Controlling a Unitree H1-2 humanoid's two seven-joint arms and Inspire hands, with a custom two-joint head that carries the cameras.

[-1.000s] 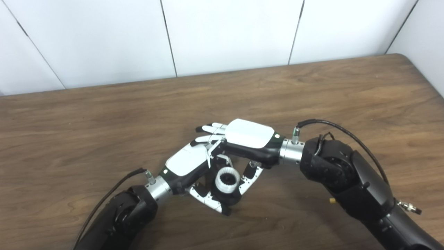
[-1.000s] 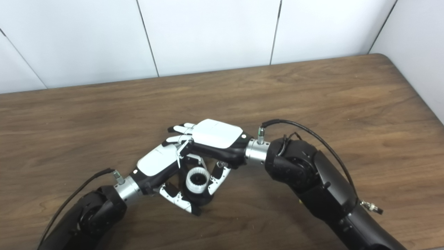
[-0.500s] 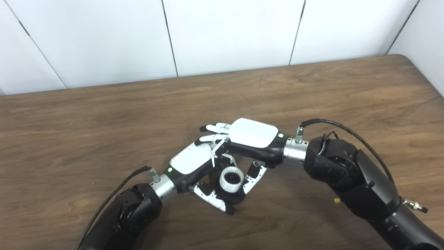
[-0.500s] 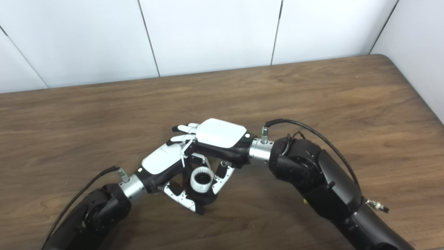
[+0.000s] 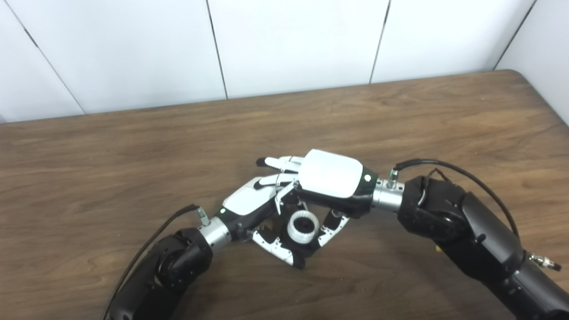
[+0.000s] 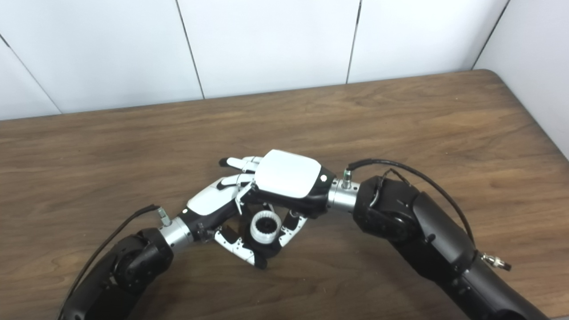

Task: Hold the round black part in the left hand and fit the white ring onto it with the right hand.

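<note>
The ring (image 5: 302, 226) sits white and toothed on top of the black part (image 5: 306, 250), of which only a dark sliver shows beneath it and toward me; whether the ring is fully seated I cannot tell from here. Both hang low over the bench (image 5: 133, 146), near its front middle, caught between my two thumbs. My left robot hand (image 5: 254, 204) comes up from the lower left, its white back tilted toward the wall, and its thumb (image 5: 275, 245) runs under and along the left side of the part, so this hand is closed on the black part. My right robot hand (image 5: 331, 180) reaches in from the right, palm down, lying across the top of my left fingers; its thumb (image 5: 331, 227) angles down against the right side of the ring, and its fingers (image 5: 278, 163) stretch flat past the ring toward the left, one dark tip over the bare bench, another over the back of my left hand. I take that hand to be pinching the ring between thumb and palm side, though the contact under the palm is hidden. Black cables loop off both wrists, and the white panelled wall (image 5: 293, 40) stands behind the bench.
</note>
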